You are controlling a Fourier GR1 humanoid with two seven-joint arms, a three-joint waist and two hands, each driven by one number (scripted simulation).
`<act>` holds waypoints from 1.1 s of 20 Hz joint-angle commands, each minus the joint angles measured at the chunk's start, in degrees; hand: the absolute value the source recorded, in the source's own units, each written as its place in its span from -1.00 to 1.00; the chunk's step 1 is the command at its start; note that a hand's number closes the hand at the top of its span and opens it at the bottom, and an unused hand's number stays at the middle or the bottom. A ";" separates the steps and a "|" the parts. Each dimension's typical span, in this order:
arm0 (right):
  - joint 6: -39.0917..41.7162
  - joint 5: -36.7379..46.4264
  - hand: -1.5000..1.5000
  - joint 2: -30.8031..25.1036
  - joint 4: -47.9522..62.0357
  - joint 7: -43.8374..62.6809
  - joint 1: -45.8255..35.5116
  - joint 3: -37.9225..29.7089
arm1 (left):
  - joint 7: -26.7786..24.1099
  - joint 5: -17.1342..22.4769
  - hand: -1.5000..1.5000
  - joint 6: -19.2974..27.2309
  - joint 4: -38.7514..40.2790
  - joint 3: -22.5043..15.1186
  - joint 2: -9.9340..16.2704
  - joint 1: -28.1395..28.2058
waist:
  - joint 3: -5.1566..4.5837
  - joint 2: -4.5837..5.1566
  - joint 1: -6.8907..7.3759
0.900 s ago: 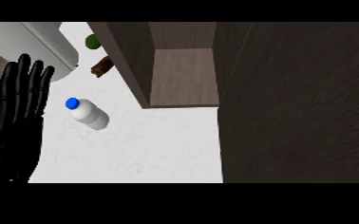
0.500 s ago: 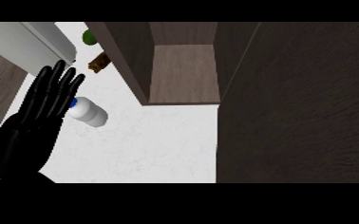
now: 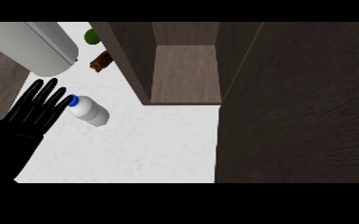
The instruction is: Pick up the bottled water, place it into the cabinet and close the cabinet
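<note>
The bottled water (image 3: 91, 111), white with a blue cap, stands upright on the white counter (image 3: 147, 147), cap to the upper left in the view. My left hand (image 3: 32, 114) is open at the view's left, fingers straight and spread, their tips right beside the cap. It holds nothing. The dark wooden cabinet (image 3: 186, 71) stands open behind the bottle, its inner shelf bare. Its door (image 3: 294, 104) fills the right side of the view. My right hand does not show.
A large grey rounded object (image 3: 42, 47) sits at the upper left. A green item (image 3: 91, 36) and a brown item (image 3: 101, 60) lie beside the cabinet's left wall (image 3: 129, 61).
My left hand has moved right from the view's left edge to the bottle's cap. The bottle has stayed where it stood.
</note>
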 commanded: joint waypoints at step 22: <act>8.26 -1.96 -1.00 0.73 1.26 -10.62 12.95 0.99 | -6.06 0.51 -1.00 -19.25 17.28 14.25 -0.63 1.66 | -0.01 0.05 -0.07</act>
